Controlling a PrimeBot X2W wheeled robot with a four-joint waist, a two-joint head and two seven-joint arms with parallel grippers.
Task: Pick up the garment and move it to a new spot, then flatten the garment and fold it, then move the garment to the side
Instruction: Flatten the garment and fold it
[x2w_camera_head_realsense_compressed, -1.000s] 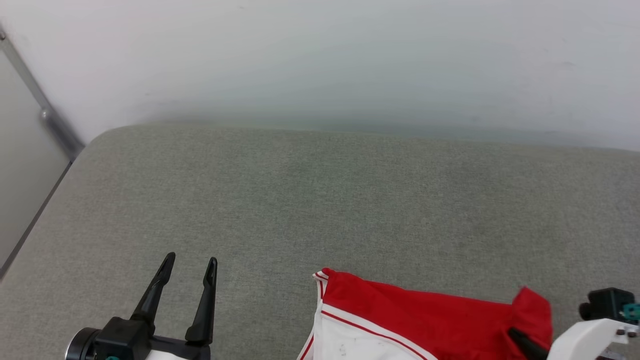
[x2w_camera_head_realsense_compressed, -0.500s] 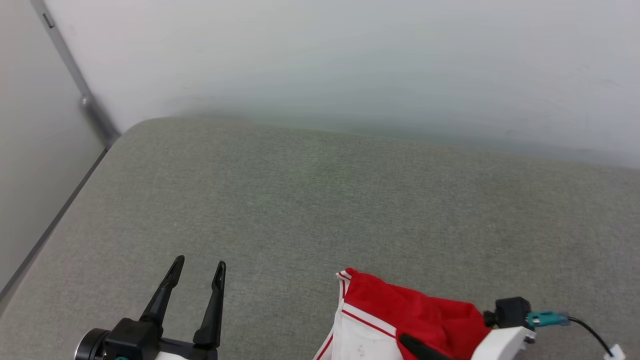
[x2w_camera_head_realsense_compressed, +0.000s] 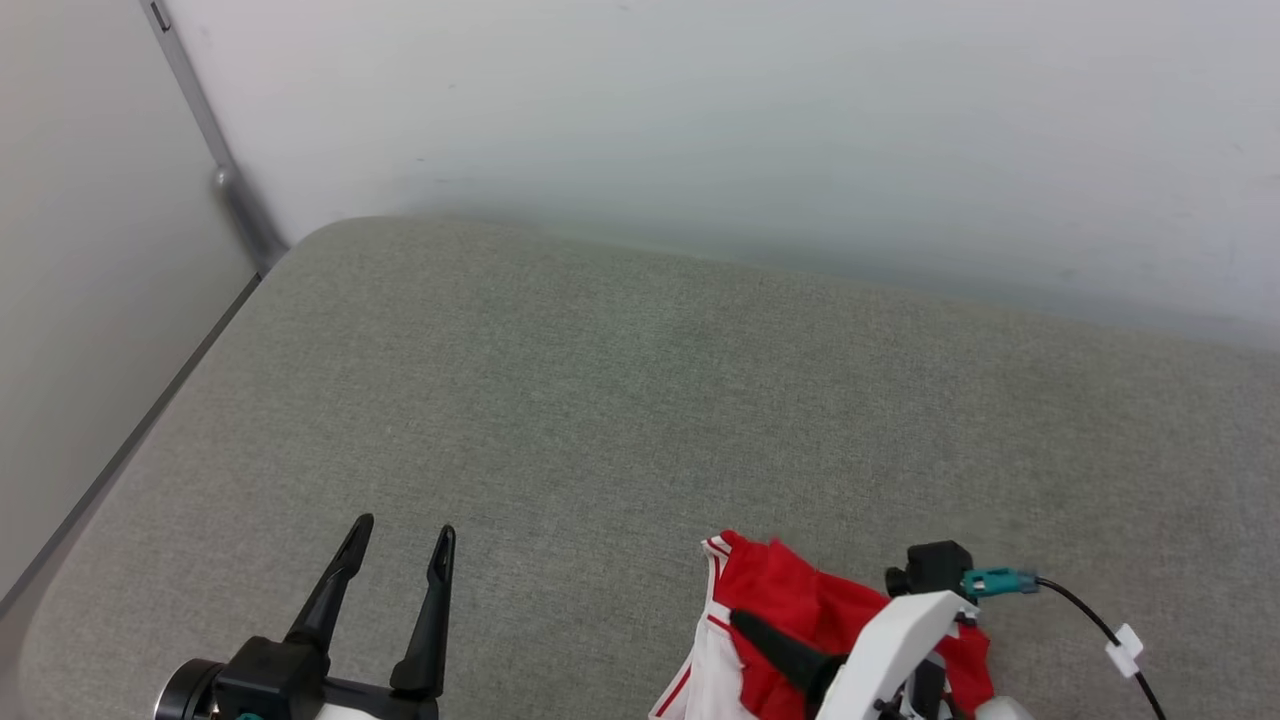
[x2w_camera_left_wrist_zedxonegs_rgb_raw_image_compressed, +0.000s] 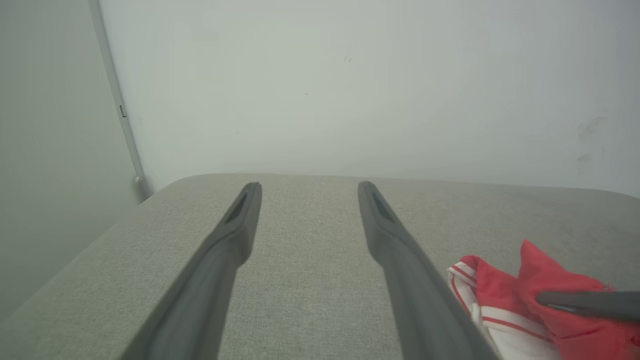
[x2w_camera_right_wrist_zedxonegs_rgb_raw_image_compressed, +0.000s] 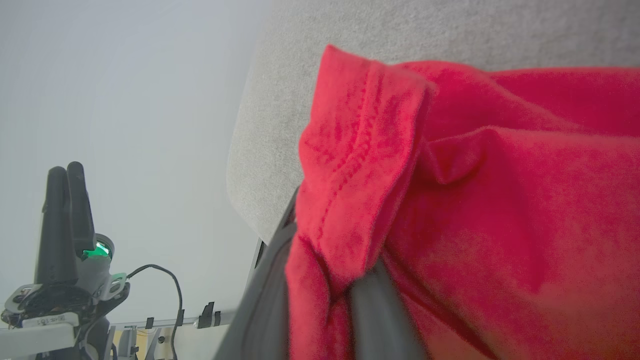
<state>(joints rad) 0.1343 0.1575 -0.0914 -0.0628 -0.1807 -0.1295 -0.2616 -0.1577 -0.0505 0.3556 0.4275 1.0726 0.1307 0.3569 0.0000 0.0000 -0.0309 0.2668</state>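
The garment (x2w_camera_head_realsense_compressed: 800, 605) is a red shirt with white panels and striped trim, bunched at the near edge of the grey cushion (x2w_camera_head_realsense_compressed: 640, 400). My right gripper (x2w_camera_head_realsense_compressed: 745, 625) lies over it pointing left, shut on a fold of red cloth. In the right wrist view, that fold (x2w_camera_right_wrist_zedxonegs_rgb_raw_image_compressed: 350, 165) of the garment sits pinched between the two fingers (x2w_camera_right_wrist_zedxonegs_rgb_raw_image_compressed: 372, 320). My left gripper (x2w_camera_head_realsense_compressed: 405, 530) hovers open and empty to the garment's left. In the left wrist view its fingers (x2w_camera_left_wrist_zedxonegs_rgb_raw_image_compressed: 240, 220) stand wide apart, with the garment (x2w_camera_left_wrist_zedxonegs_rgb_raw_image_compressed: 500, 295) at lower right.
A pale wall (x2w_camera_head_realsense_compressed: 700, 120) rises behind the cushion. A metal strip (x2w_camera_head_realsense_compressed: 230, 190) runs down the corner at left, where the cushion's rounded left edge (x2w_camera_head_realsense_compressed: 150, 440) drops off. The right arm's cable (x2w_camera_head_realsense_compressed: 1100, 630) trails to the right.
The head camera has turned left. My right gripper has swept leftward across the garment, dragging its right edge over and bunching it. The left gripper has stayed open.
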